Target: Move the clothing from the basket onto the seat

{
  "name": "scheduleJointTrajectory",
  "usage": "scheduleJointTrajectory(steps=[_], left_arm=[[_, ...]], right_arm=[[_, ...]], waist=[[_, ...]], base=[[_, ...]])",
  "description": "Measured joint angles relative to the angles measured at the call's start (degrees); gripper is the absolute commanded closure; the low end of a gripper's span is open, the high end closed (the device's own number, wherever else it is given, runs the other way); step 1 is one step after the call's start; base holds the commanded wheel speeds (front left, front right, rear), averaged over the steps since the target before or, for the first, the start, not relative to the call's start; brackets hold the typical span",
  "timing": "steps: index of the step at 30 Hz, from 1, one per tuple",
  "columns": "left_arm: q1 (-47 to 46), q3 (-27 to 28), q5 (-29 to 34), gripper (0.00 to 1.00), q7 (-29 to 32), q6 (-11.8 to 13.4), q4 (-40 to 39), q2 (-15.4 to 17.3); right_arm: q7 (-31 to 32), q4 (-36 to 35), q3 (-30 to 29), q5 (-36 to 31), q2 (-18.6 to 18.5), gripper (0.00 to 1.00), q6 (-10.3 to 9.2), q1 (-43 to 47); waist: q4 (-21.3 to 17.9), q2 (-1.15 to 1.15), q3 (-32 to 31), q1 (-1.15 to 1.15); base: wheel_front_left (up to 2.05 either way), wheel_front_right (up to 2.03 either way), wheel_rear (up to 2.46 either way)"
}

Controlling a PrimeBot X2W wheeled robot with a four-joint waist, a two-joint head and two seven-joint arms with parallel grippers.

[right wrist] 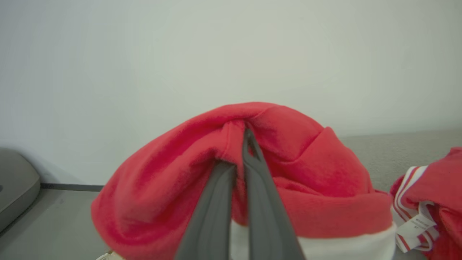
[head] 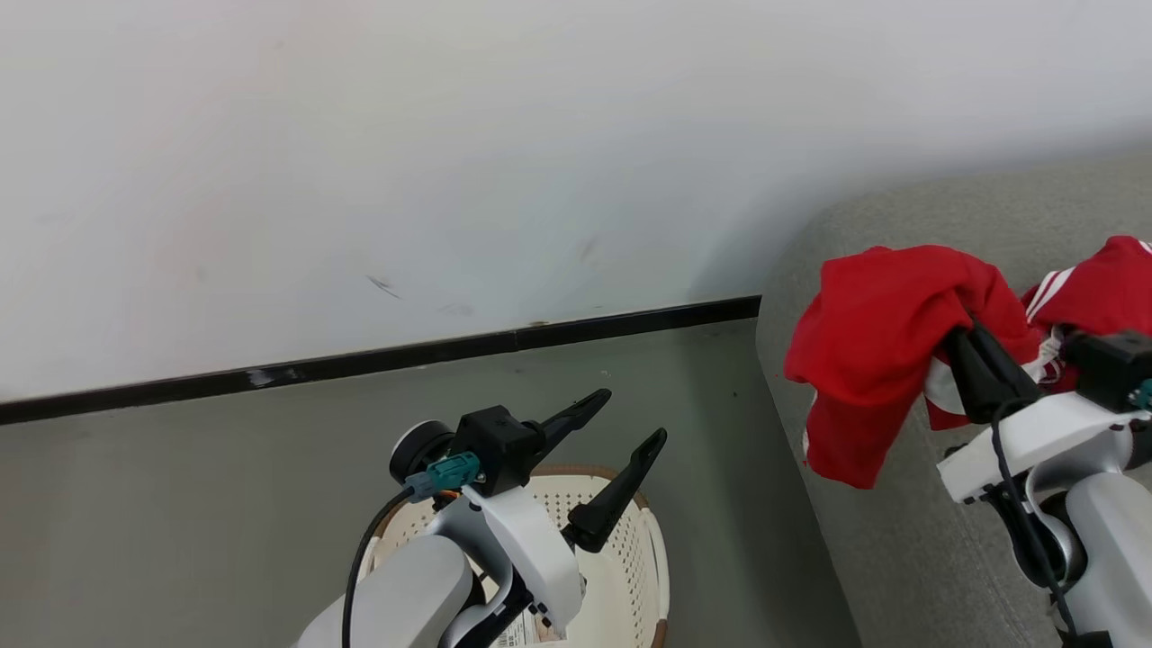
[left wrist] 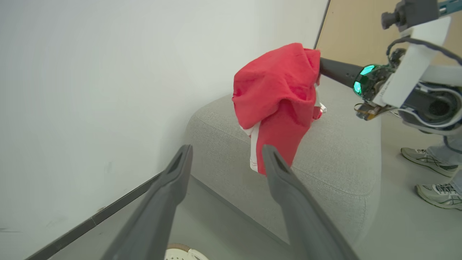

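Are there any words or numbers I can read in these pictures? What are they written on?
Nothing here is clear enough to read.
Sticker on the bottom of the basket: dark print, too small and partly hidden.
White tag on the red garment lying on the sofa: tiny print, too blurred.
White wrist casing: faint marks, too blurred.

Left pincer, jaws apart, hangs above the basket. Right pincer grips one red garment over the sofa; a second garment lies farther right.
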Motion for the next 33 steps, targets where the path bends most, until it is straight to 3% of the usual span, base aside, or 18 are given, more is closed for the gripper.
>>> scheduleJointTrajectory(steps=[18,33], left_arm=[[0.1,-2.61,0.44,0.0,-1.34,-0.52,-0.31,1.14],[0.09,-2.93,0.44,0.0,-2.77,-0.94,-0.86,3.07]], right_arm=[[-0.01,-8.16,-10.7,-3.46,1.29,1.0,0.0,8.96],[-0.01,-12.04,-12.67,-4.08,3.5,1.0,0.0,11.81]], waist=[[-7.98,0.0,0.95,0.0],[-14.48,0.0,2.05,0.0]], base=[[0.0,0.0,0.0],[0.0,0.0,0.0]])
